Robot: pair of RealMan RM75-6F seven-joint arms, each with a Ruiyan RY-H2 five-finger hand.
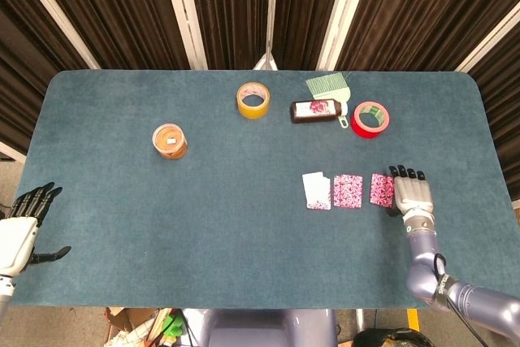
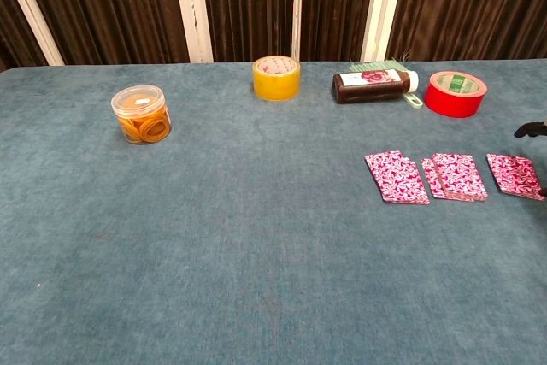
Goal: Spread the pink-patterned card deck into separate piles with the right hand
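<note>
Three pink-patterned card piles lie in a row on the blue table. The left pile (image 1: 317, 191) (image 2: 396, 177) shows a white face in the head view. The middle pile (image 1: 348, 191) (image 2: 457, 177) sits just right of it. The right pile (image 1: 382, 189) (image 2: 514, 176) lies flat. My right hand (image 1: 412, 193) is right beside that pile's right edge, fingers stretched out and holding nothing; in the chest view only a dark fingertip (image 2: 530, 130) shows at the frame edge. My left hand (image 1: 24, 229) hangs open off the table's near-left corner.
Along the far side stand a yellow tape roll (image 1: 253, 100), a dark bottle (image 1: 317, 110) with a green brush (image 1: 328, 84) behind it, and a red tape roll (image 1: 371, 119). A clear jar of orange bands (image 1: 170, 140) stands at the left.
</note>
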